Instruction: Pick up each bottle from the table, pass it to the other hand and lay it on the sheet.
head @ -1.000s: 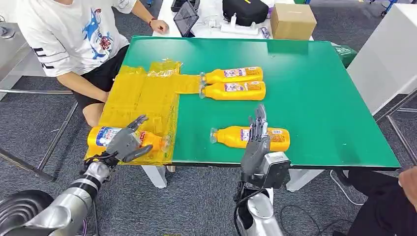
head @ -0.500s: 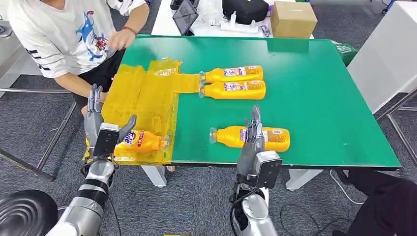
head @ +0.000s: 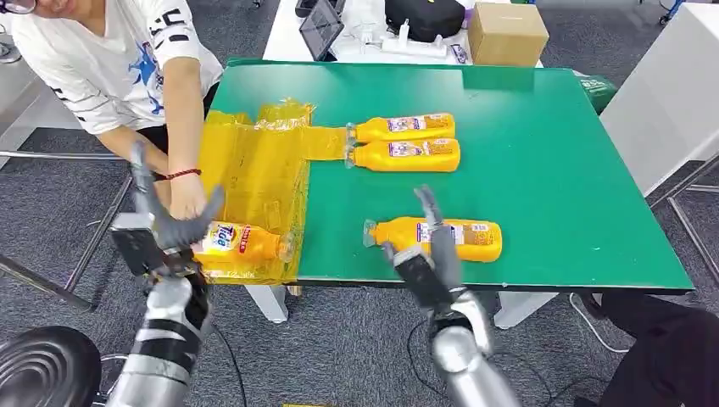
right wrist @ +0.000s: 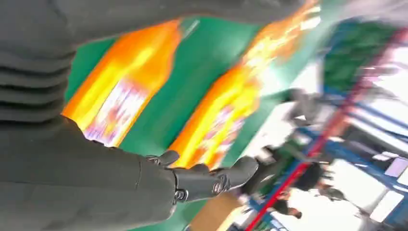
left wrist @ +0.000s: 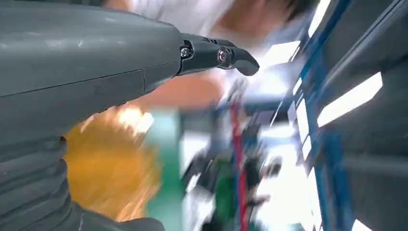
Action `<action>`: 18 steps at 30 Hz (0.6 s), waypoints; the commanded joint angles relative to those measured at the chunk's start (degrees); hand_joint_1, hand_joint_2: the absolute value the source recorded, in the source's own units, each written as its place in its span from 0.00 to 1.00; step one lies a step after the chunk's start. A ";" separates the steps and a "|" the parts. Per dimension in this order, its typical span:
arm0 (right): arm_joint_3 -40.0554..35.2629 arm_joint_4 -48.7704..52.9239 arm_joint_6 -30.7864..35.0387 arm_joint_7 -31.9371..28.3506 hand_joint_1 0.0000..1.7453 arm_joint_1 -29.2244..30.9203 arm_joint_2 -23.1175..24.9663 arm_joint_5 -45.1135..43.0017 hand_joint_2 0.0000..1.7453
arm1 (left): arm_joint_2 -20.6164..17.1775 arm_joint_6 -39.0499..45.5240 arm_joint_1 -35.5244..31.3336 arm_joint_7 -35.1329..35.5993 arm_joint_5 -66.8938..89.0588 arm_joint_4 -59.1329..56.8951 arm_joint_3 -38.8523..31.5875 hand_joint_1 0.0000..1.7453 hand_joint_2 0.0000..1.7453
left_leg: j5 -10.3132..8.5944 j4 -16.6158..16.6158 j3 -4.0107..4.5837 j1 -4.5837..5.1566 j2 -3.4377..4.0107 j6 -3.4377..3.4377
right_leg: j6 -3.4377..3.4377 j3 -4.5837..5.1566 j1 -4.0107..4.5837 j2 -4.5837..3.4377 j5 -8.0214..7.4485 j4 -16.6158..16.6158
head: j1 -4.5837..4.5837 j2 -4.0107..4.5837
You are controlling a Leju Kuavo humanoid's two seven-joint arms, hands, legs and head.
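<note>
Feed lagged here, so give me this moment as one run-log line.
left hand: open, beside Tide bottle on yellow sheet | right hand: open, near front bottle | person's hand: by Tide bottle

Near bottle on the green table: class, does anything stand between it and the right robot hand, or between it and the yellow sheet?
Nothing visible blocks either path. The right robot hand is open just before the near bottle, with no object between them. Bare table lies between that bottle and the sheet.

Green table (head: 551,170) bears yellow sheet (head: 254,170), bottles (head: 407,142).
</note>
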State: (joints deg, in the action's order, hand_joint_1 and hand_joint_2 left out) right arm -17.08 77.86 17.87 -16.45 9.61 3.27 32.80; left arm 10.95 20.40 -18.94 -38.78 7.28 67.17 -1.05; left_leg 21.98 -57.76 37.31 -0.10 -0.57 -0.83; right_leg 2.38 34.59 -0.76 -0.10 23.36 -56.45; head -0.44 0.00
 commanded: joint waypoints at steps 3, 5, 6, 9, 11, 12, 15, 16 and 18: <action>5.32 -19.38 -14.17 7.66 0.00 16.73 -16.00 7.63 1.00 | 2.62 -4.93 7.49 1.18 2.38 -3.41 4.97 0.00 1.00 | 0.05 -0.03 -0.17 0.12 0.05 -0.08 | 0.05 -0.18 -0.09 -0.03 -0.02 0.07 | 0.00 0.00; 3.28 -22.27 -15.53 8.44 0.00 18.73 -16.04 9.19 1.00 | 2.43 -4.75 7.00 1.26 3.63 -3.32 5.49 0.00 1.00 | 0.05 -0.06 -0.15 0.08 0.05 -0.09 | 0.01 -0.20 -0.04 -0.03 0.00 0.06 | 0.07 0.00; 3.06 -22.94 -15.43 8.31 0.00 19.22 -15.67 9.04 1.00 | 2.37 -4.88 6.75 1.32 3.93 -3.45 5.67 0.00 1.00 | 0.05 -0.07 -0.13 0.08 0.11 -0.09 | 0.00 -0.14 -0.04 -0.09 -0.02 0.03 | 0.04 0.00; 0.96 -26.46 -16.36 8.20 0.00 21.16 -14.64 8.77 1.00 | 2.38 -5.61 5.53 1.54 4.26 -5.28 5.64 0.00 1.00 | 0.14 -0.11 -0.28 0.02 0.20 -0.03 | -0.07 -0.29 0.05 -0.16 0.03 0.01 | 0.04 0.00; 0.10 -28.33 -17.03 8.45 0.00 22.06 -14.47 8.95 1.00 | 2.46 -5.90 5.13 1.48 4.30 -6.16 5.75 0.00 1.00 | 0.08 -0.06 -0.22 0.04 0.24 -0.06 | -0.03 -0.19 0.04 -0.19 -0.02 0.02 | 0.07 0.00; -0.04 -29.49 -17.09 8.39 0.00 22.54 -14.23 8.86 1.00 | 2.50 -5.93 4.89 1.35 4.43 -6.64 5.89 0.00 1.00 | 0.06 -0.05 -0.17 0.03 0.20 -0.07 | -0.01 -0.15 0.04 -0.16 -0.03 0.02 | 0.07 0.00; -1.53 -35.51 -18.79 6.63 0.00 24.74 -13.45 7.69 1.00 | 2.62 -6.68 3.89 1.15 4.40 -8.87 6.46 0.00 1.00 | 0.04 -0.04 -0.18 -0.01 0.10 -0.09 | 0.02 -0.17 0.10 -0.05 -0.01 0.04 | 0.06 0.00; -1.75 -36.91 -19.34 4.97 0.00 25.03 -13.07 6.62 1.00 | 2.66 -6.84 3.48 1.02 4.42 -9.70 6.73 0.00 1.00 | 0.08 -0.06 -0.26 -0.05 0.15 -0.07 | -0.01 -0.26 0.15 -0.09 0.01 0.05 | 0.07 0.00; -3.14 -39.25 -21.44 0.30 0.00 25.45 -12.24 4.58 1.00 | 2.79 -7.27 2.37 0.51 4.27 -11.64 7.33 0.00 1.00 | 0.03 -0.03 -0.19 -0.06 0.14 -0.09 | 0.02 -0.20 0.12 -0.11 -0.02 0.06 | 0.07 0.00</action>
State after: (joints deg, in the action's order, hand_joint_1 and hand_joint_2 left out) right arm -14.60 54.41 -0.13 -9.13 28.74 -10.89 41.03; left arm 13.75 14.05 -12.20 -37.68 11.74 64.42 4.20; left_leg 21.93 -57.81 37.40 -0.13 -0.56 -0.96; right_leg 2.46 34.65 -0.68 -0.12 23.30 -56.46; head -0.37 0.00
